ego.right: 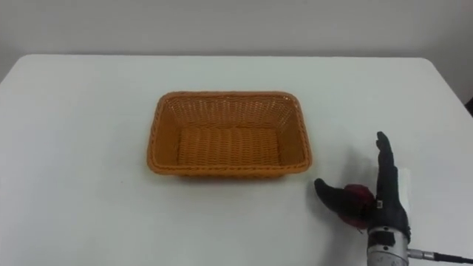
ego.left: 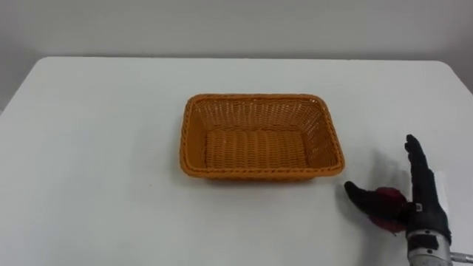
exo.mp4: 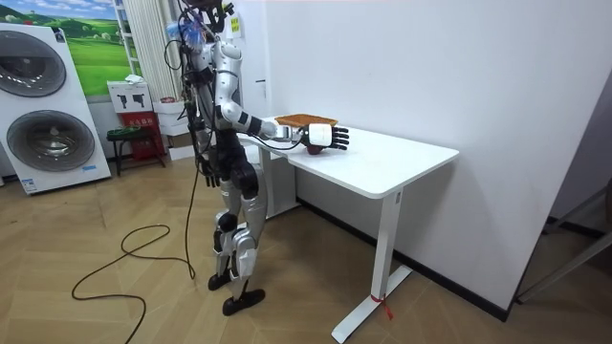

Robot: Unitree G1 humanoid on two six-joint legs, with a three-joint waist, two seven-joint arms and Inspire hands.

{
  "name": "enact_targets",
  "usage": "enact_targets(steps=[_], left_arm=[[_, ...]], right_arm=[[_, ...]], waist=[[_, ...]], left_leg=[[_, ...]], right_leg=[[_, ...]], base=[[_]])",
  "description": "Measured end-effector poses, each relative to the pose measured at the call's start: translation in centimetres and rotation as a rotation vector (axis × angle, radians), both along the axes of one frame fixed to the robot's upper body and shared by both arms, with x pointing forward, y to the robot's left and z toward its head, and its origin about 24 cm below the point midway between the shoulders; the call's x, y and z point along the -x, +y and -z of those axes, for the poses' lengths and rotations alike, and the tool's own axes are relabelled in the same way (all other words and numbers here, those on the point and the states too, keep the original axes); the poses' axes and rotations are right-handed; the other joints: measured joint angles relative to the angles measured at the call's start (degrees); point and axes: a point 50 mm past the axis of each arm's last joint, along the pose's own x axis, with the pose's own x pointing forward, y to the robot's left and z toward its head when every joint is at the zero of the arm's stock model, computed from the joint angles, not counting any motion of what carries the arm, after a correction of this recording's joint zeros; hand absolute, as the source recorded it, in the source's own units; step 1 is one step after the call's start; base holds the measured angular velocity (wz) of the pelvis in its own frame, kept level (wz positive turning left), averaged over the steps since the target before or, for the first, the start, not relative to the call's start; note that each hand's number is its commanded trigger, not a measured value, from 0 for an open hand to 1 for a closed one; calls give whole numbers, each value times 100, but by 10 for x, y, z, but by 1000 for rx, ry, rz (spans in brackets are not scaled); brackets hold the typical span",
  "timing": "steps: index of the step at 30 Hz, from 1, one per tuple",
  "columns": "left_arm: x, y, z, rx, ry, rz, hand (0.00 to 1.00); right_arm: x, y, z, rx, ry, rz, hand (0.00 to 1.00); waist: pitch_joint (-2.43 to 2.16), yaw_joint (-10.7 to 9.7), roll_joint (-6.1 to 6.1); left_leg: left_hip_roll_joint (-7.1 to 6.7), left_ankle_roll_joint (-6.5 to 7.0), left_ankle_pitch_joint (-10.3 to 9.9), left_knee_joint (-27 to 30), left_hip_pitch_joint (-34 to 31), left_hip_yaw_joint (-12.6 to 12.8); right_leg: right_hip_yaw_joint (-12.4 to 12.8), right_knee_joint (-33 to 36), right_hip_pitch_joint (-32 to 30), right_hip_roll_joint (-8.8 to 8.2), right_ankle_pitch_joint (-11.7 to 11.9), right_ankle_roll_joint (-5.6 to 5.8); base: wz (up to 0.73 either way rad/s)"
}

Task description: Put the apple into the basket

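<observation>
A red apple [ego.left: 386,199] lies on the white table [ego.left: 96,148] to the right of and nearer than an orange wicker basket [ego.left: 262,174], which holds nothing. My right hand [ego.left: 425,210] comes in from the lower right and stands edge-on at the apple. Its fingers are straight and point away from me, to the right of the fruit, and its thumb reaches out to the left in front of the fruit. The apple [ego.right: 358,196] sits in the crook between them, partly hidden by the hand [ego.right: 388,207]. In the room view I stand at the table's long side with the right arm stretched over the tabletop [exo.mp4: 382,162].
The basket [exo.mp4: 306,120] sits mid-table, with bare white tabletop all round it. The table's right edge runs well away from my right hand. In the room view a washing machine [exo.mp4: 48,105] and a small stool [exo.mp4: 129,143] stand behind me.
</observation>
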Motion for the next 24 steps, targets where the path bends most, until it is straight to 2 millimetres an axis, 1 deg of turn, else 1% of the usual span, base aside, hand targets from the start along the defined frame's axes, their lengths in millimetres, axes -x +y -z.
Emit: enact_targets(steps=[3, 6, 11, 12, 13, 14, 15, 16, 17, 18, 20, 21, 24], left_arm=[[-2, -2, 0, 3, 0, 15, 0], [-3, -1, 0, -1, -4, 15, 0], [-2, -1, 0, -4, -6, 15, 0], [-2, -1, 0, -5, -6, 15, 0], [-2, -1, 0, -5, -6, 15, 0], [-2, -1, 0, -4, -5, 15, 0], [-1, -1, 0, -4, -1, 13, 0], [0, -1, 0, -3, 2, 13, 0], [1, -1, 0, -4, 5, 12, 0], [2, -2, 1, -8, 8, 15, 0], [6, -2, 1, -18, 19, 19, 0], [8, -2, 1, -20, 23, 18, 0], [9, -4, 1, -23, 25, 15, 0]], right_arm=[[3, 2, 2, -4, 7, -4, 0], [8, 3, 5, 12, 19, -19, 0], [20, 4, 12, 10, 27, -22, 0], [23, 4, 13, 12, 32, -18, 28], [25, 3, 15, 16, 43, -15, 60], [31, 1, 20, 21, 71, -1, 78], [34, 1, 24, 12, 82, 10, 100], [34, 2, 24, 8, 76, 9, 100], [35, 3, 25, 8, 72, 18, 100], [37, 1, 26, 16, 64, 39, 100], [38, -4, 25, 44, 55, 69, 100], [39, -7, 26, 65, 61, 74, 100], [41, -9, 28, 98, 64, 77, 100]], waist=[[-31, -85, 39], [-50, -103, 65], [-54, -126, 65], [-55, -129, 66], [-55, -128, 66], [-56, -127, 68], [-64, -126, 81], [-70, -126, 92], [-85, -121, 116], [-102, -117, 142], [-122, -120, 173], [-125, -119, 179], [-131, -110, 194]], left_leg=[[-3, 0, 0, -15, 0, 7], [1, 0, 0, -15, 34, 56], [-2, 1, 0, -35, 130, 60], [-2, 2, 1, -35, 132, 60], [-1, 2, 1, -33, 135, 60], [-1, 3, 1, -28, 134, 60], [-1, 4, 1, -25, 131, 68], [-1, 4, 1, -25, 129, 74], [1, 5, 0, -29, 128, 74], [1, 8, -2, -27, 137, 70], [1, 9, -2, -23, 146, 70], [4, 8, -2, -17, 157, 67], [8, 8, -2, -22, 203, 60]], right_leg=[[13, 0, -14, 0, 2, 2], [72, -3, -2, 8, 3, 1], [66, -13, 52, 0, 14, 14], [66, -14, 60, -1, 25, 19], [66, -14, 65, 0, 32, 21], [65, -13, 73, 0, 38, 21], [68, -11, 78, 0, 44, 22], [71, -10, 84, 0, 48, 21], [67, -11, 90, 0, 56, 20], [60, -12, 89, 0, 57, 21], [58, -15, 110, 0, 58, 21], [53, -15, 138, 2, 59, 19], [46, -17, 161, 5, 59, 19]], base=[[0], [-8], [-1], [0], [0], [0], [-4], [-3], [0], [5], [2], [0], [1]])
